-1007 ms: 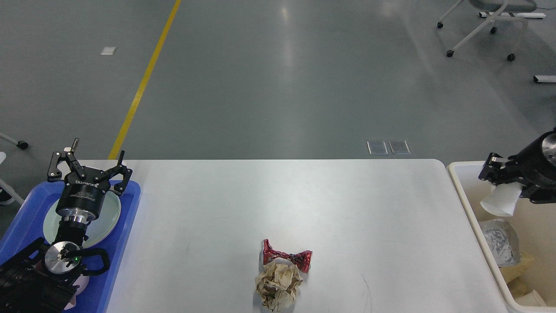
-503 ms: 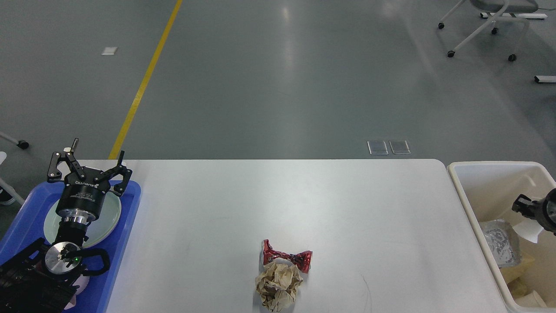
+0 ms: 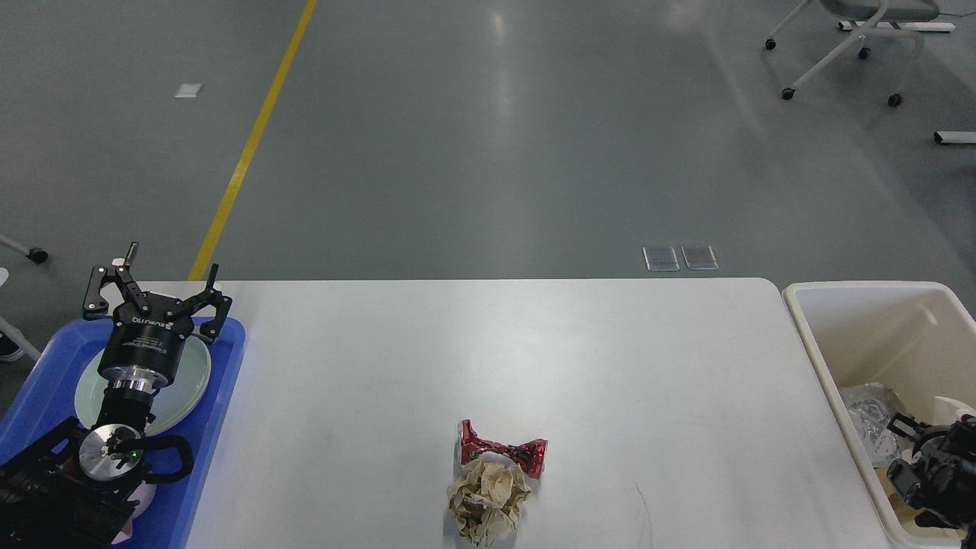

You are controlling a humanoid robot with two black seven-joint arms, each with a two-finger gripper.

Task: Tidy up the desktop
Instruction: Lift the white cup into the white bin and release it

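Desktop (image 3: 610,366) white, matte, round-cornered, left hand (image 3: 156,286) spread, right hand (image 3: 926,457) unclear

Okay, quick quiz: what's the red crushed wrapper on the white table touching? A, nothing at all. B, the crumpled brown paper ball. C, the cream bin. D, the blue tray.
B: the red wrapper lies against the far side of the crumpled brown paper ball near the front middle of the desktop, well apart from the blue tray and the cream bin.
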